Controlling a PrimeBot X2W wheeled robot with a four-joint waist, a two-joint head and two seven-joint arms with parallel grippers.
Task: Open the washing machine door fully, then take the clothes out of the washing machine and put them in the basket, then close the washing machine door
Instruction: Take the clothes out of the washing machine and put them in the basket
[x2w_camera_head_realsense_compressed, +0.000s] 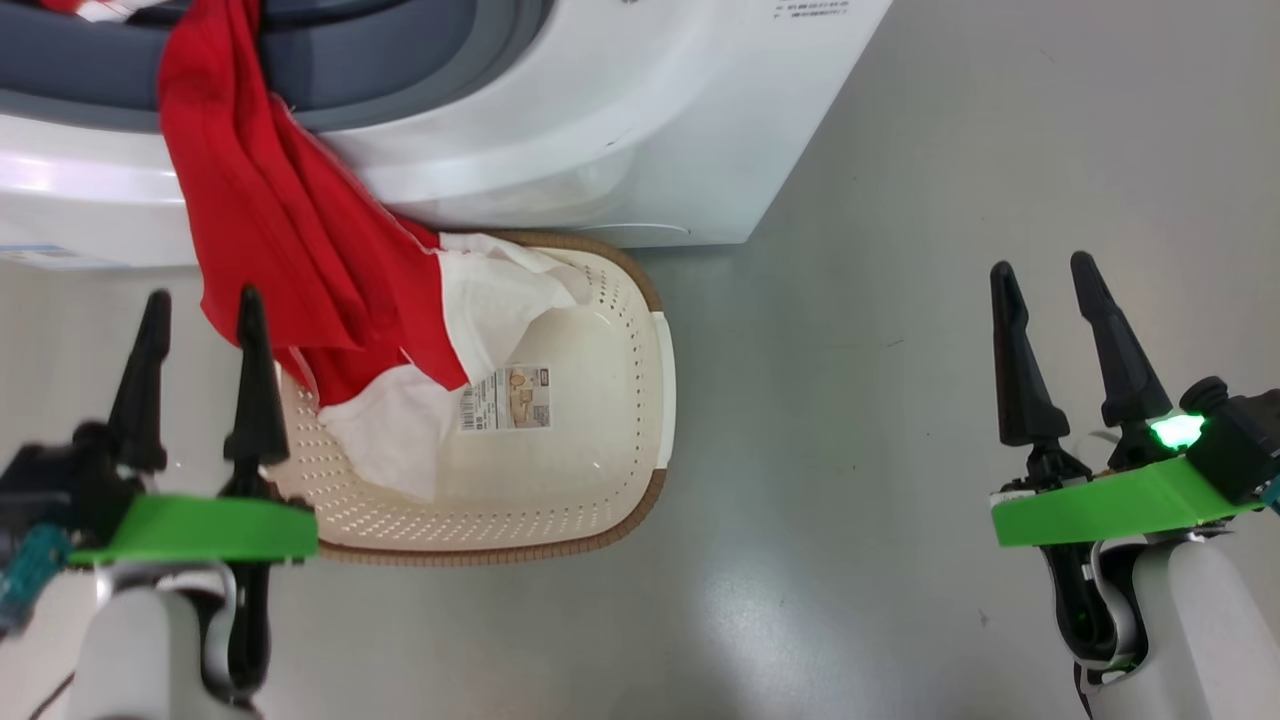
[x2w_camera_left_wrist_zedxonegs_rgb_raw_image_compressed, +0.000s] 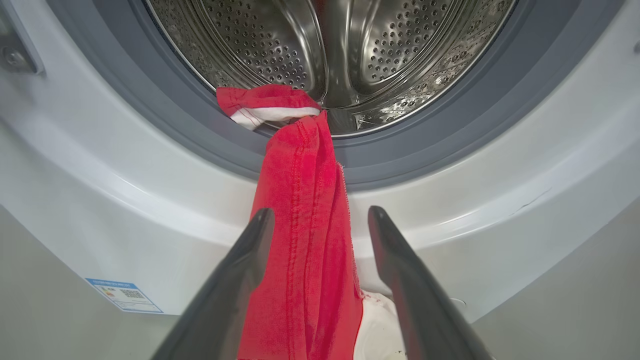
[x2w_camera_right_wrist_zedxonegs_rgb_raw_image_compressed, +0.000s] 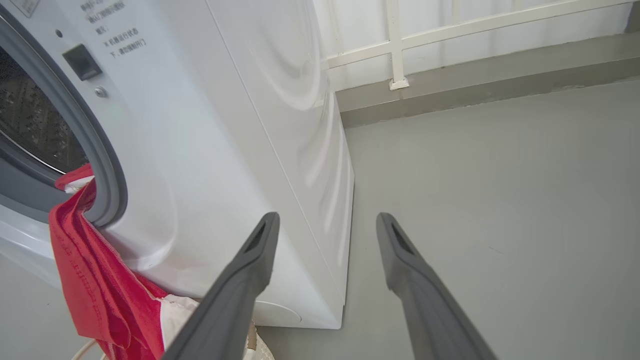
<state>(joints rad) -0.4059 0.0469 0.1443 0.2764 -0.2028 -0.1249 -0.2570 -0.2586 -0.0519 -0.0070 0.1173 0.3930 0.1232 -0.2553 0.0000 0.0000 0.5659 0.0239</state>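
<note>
The clothes (x2w_camera_head_realsense_compressed: 290, 240), red with white panels, are draped out of the mouth of the washing machine (x2w_camera_head_realsense_compressed: 560, 130). They hang over its grey rubber ring (x2w_camera_left_wrist_zedxonegs_rgb_raw_image_compressed: 450, 135) and down its white front. Their upper end is lodged at the lip of the perforated steel drum (x2w_camera_left_wrist_zedxonegs_rgb_raw_image_compressed: 380, 55). Their lower end is laid inside the basket (x2w_camera_head_realsense_compressed: 590, 440), which is set on the floor (x2w_camera_head_realsense_compressed: 900, 350) right against the foot of the washing machine. A sticker (x2w_camera_head_realsense_compressed: 507, 397) is seen on the basket's bottom, and a small blue label (x2w_camera_left_wrist_zedxonegs_rgb_raw_image_compressed: 122, 295) low on the washing machine's front.

The left gripper (x2w_camera_head_realsense_compressed: 204, 293) is held in front of the washing machine, its fingers spread wide apart. In the left wrist view the hanging red cloth is framed between them. Nothing is clamped, and whether the cloth is touched cannot be told. The right gripper (x2w_camera_head_realsense_compressed: 1042, 262) is held off the washing machine's side corner, above bare floor, its fingers likewise apart and empty.
</note>
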